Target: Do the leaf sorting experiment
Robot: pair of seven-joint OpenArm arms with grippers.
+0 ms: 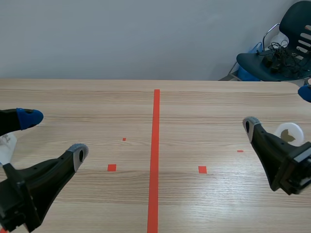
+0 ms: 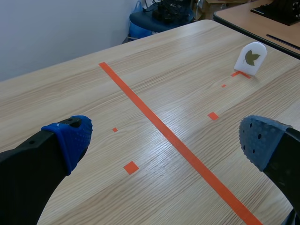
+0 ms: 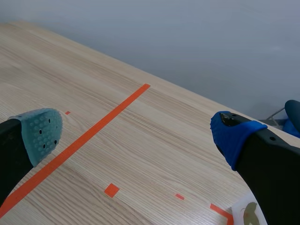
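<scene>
The leaf card (image 2: 251,58) is a small white tab with a rounded top. It stands upright on the table (image 1: 194,107), and its face carries a dark olive leaf shape with a notch cut out of it. In the left wrist view its foot sits at a short orange tape mark, across the centre tape line (image 1: 156,145) from the left claw (image 2: 166,138) and well ahead of it. In the scene view the card is on the right-hand half of the table, close behind the right arm's grey-padded finger.

The left claw is spread wide, with one blue pad and one grey-blue pad far apart and only bare wood between them. The right claw (image 3: 136,131) is also spread, pinching nothing, and hangs above the table.

Much of the card is hidden. In the scene view the right arm's finger covers its lower part, so only the rounded top and a bit of the leaf show. In the right wrist view only a corner of it shows, beside the blue-padded finger, cut off by the edge. A white piece (image 1: 5,148) behind the left arm is too covered to identify. A dark chair (image 1: 282,53) stands past the table's far corner, holding a tangle of cables that is hard to make out.
</scene>
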